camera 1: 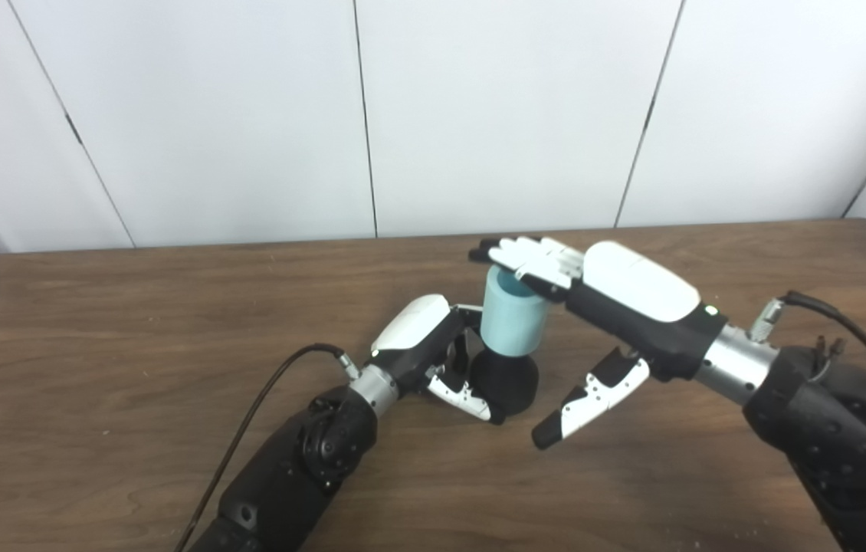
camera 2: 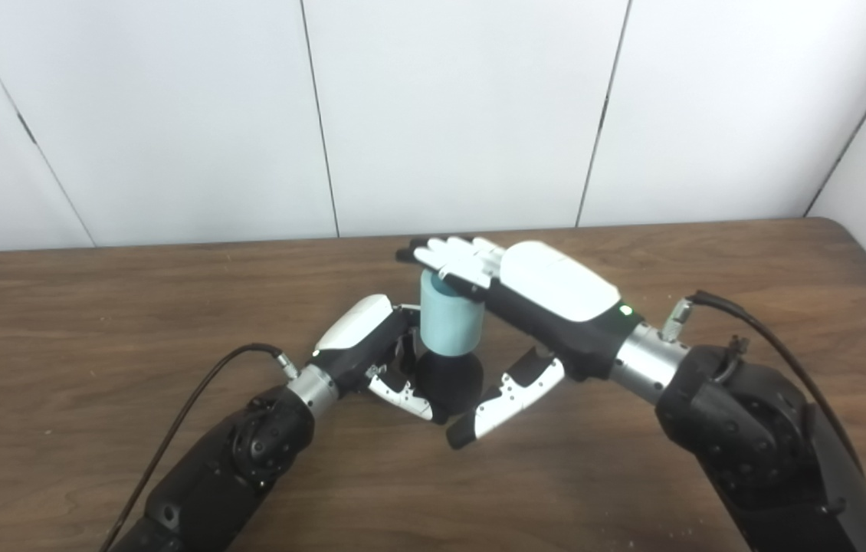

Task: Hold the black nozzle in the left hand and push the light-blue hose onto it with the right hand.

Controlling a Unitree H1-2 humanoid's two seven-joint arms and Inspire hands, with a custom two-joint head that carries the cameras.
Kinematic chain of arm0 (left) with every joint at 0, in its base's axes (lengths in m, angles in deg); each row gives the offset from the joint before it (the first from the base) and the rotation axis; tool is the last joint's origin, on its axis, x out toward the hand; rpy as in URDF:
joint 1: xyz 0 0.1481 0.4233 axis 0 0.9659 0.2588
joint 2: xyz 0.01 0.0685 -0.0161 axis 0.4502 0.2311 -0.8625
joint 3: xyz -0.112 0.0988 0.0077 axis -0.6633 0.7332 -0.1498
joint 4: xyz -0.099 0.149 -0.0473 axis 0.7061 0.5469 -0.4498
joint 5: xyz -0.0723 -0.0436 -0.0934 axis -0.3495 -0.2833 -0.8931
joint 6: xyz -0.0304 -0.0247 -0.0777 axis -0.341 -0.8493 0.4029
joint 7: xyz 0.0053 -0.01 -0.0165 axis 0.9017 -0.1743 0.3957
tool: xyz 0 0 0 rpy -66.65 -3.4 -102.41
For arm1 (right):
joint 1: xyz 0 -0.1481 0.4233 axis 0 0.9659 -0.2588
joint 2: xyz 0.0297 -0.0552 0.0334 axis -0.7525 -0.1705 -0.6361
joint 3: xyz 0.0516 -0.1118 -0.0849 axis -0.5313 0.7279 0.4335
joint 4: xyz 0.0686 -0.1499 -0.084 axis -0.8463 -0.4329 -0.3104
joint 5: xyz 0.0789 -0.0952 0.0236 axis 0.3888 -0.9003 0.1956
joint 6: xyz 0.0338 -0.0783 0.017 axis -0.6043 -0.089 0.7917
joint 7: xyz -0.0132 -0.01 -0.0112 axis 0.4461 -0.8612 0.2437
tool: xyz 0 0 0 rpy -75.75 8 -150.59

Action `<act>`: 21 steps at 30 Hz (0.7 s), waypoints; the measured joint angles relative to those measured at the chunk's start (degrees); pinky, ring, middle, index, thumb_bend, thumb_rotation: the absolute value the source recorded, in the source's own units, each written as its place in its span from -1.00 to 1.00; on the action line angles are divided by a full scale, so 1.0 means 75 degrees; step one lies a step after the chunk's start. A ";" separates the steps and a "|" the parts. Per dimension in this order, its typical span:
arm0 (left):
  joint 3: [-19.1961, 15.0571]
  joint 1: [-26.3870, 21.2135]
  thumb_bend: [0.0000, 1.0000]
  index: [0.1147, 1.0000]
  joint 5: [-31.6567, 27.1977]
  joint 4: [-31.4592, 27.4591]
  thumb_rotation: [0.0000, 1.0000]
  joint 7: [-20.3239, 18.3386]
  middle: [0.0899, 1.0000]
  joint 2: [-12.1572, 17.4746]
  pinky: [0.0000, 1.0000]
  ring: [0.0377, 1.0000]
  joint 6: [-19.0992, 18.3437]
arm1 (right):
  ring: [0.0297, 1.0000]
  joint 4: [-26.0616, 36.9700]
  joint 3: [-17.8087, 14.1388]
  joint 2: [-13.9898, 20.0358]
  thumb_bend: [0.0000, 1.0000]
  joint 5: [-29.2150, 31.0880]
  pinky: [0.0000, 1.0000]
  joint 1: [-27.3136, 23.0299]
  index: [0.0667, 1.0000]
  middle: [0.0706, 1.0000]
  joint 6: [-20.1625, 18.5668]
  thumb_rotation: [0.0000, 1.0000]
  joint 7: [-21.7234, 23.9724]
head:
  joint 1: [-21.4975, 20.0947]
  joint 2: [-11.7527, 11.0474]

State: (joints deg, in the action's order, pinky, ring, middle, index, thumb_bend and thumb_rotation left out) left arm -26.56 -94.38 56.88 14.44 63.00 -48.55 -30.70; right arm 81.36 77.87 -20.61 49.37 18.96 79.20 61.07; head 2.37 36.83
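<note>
A dark wooden table [camera 1: 134,345] stands against white wall panels [camera 1: 494,107]; near its middle the black nozzle [camera 1: 506,381] rests upright on the wood, and everything else is placed here in relation to it. The light-blue hose [camera 1: 510,320], a short wide tube, stands upright directly on top of the nozzle, its lower end meeting the nozzle's rounded body and its open upper end facing up; whether it is pushed fully home cannot be told. The left hand [camera 1: 444,356] lies just to the left of the nozzle, white back upward, with its fingers [camera 1: 464,395] curled around the nozzle's left and front side, so it is closed on the nozzle; its dark forearm runs from there down toward the lower left edge, and a black cable [camera 1: 249,422] loops beside the wrist, left of the nozzle. The right hand [camera 1: 594,295] hangs above and to the right of the nozzle; its fingers [camera 1: 533,257] are stretched out flat and lie across the hose's upper rim, touching it from above; its thumb [camera 1: 590,399] points down and away, to the right of the nozzle and apart from it; this hand grips nothing, spread flat with the fingers pressing on the hose top. The right forearm reaches off to the lower right of the nozzle.
</note>
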 measured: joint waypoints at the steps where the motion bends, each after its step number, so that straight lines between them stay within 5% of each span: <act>1: 0.0000 0.0000 0.05 -0.12 0.0000 0.0000 -1.00 0.0000 -0.17 0.0000 -0.03 -0.14 0.0000 | 1.00 -0.0061 0.0042 0.0003 0.49 -0.0014 1.00 -0.0033 0.92 1.00 -0.0001 0.36 0.0028 | 0.0000 0.0000; 7: 0.0001 0.0005 0.05 -0.15 0.0000 -0.0010 -1.00 0.0000 -0.13 -0.0001 0.23 -0.11 -0.0001 | 1.00 -0.0173 0.0291 -0.0002 0.51 -0.0191 1.00 -0.0352 0.92 1.00 -0.0017 0.35 0.0289 | 0.0047 0.0000; 12: 0.0003 0.0015 0.05 -0.15 0.0003 -0.0024 -1.00 0.0000 -0.13 -0.0002 -0.09 -0.11 -0.0004 | 1.00 -0.0277 0.0316 -0.0007 0.50 -0.0181 1.00 -0.0455 0.92 1.00 -0.0006 0.36 0.0373 | 0.0058 0.0012; 19: 0.0002 0.0038 0.05 -0.13 0.0020 -0.0065 -1.00 0.0000 -0.15 -0.0001 -0.14 -0.13 -0.0037 | 1.00 -0.0399 0.0311 -0.0015 0.48 -0.0334 1.00 -0.0459 0.92 1.00 0.0133 0.35 0.0296 | 0.0082 0.0047; 21: 0.0002 0.0042 0.05 -0.13 0.0024 -0.0073 -1.00 0.0000 -0.15 -0.0001 0.02 -0.13 -0.0044 | 1.00 -0.0410 0.0300 -0.0014 0.48 -0.0368 1.00 -0.0453 0.92 1.00 0.0148 0.35 0.0279 | 0.0070 0.0058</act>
State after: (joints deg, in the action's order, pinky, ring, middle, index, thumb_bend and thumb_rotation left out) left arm -26.55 -94.06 57.06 13.89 63.00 -48.55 -31.03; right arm 78.28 80.12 -20.72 46.61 15.57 80.31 63.16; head 2.90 37.26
